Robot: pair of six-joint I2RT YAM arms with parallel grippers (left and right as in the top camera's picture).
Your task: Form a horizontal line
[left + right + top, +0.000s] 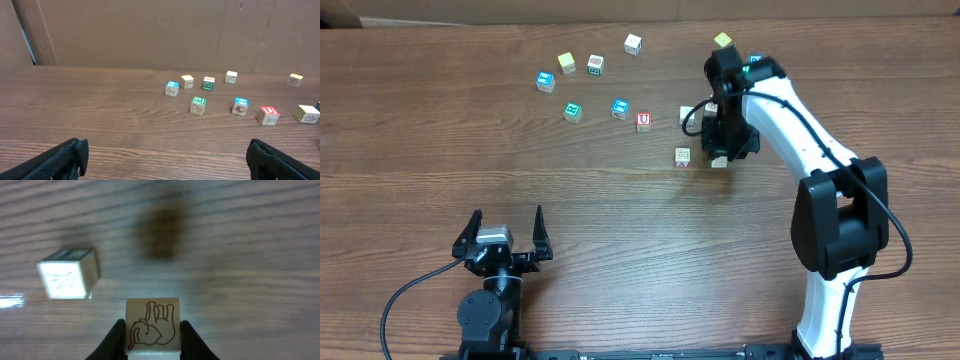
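- The right gripper (152, 332) is clenching a whitish, elephant-printed wooden cube (151, 320) near a second whitish wooden cube (67, 274), right of the tabletop's centre, probably to seed the horizontal line.
- The left gripper (506, 240) is idling, released, by the front edge.

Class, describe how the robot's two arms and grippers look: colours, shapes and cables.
The right arm has white rounded links joined by black housings, with a thin cable looping alongside. Its right gripper is black, with tapered fingers. The left arm is all black, with a black lead. The left gripper has two black prongs and a grey block behind them.
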